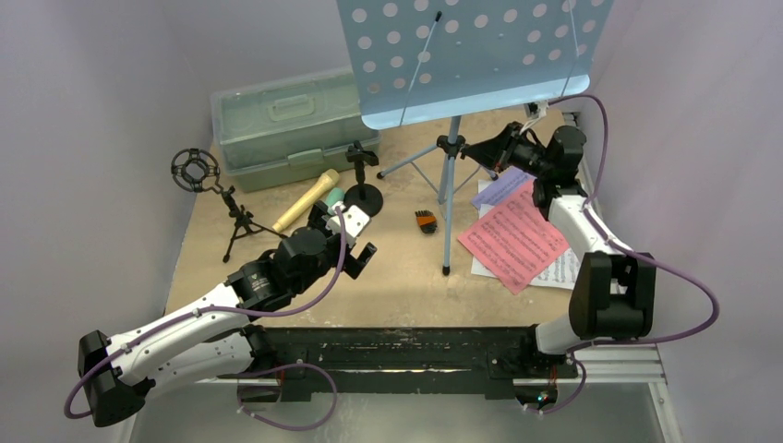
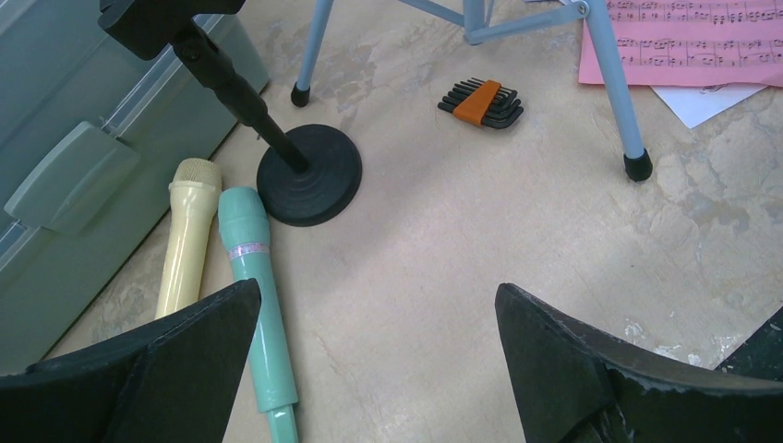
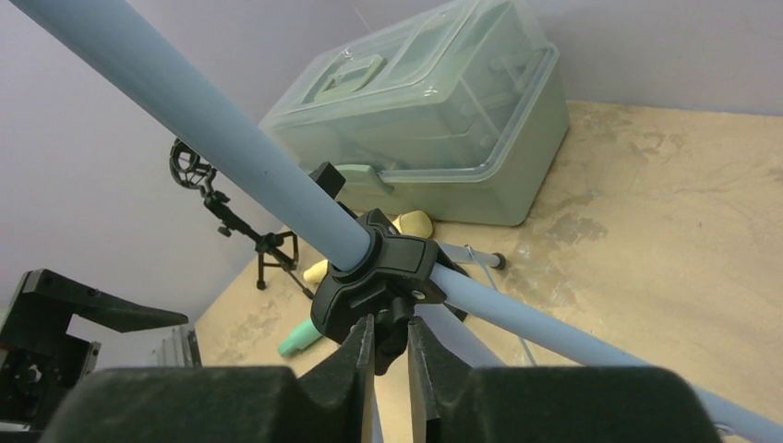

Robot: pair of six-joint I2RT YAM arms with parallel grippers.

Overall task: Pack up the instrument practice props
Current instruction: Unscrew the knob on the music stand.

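Right gripper (image 3: 391, 337), foreground of its wrist view: narrow fingers pinch the small black knob (image 3: 395, 312) under the collar (image 3: 374, 268) where the tripod legs of the light-blue music rack (image 1: 471, 55) meet its pole. The rack stands upright at the table's far middle. Left gripper (image 2: 377, 293): fingers spread wide and holding nothing, hovering over the teal microphone (image 2: 254, 277) and tan microphone (image 2: 189, 231), which lie side by side near the round-base holder (image 2: 309, 175). The pale green case (image 1: 277, 129) sits closed at far left; the music sheets (image 1: 512, 235) lie on the table at right.

Step in hand, as judged: loosening the collar to fold the rack. The next move likely calls for turning the knob without tipping the tall stand; nothing appears packed yet.
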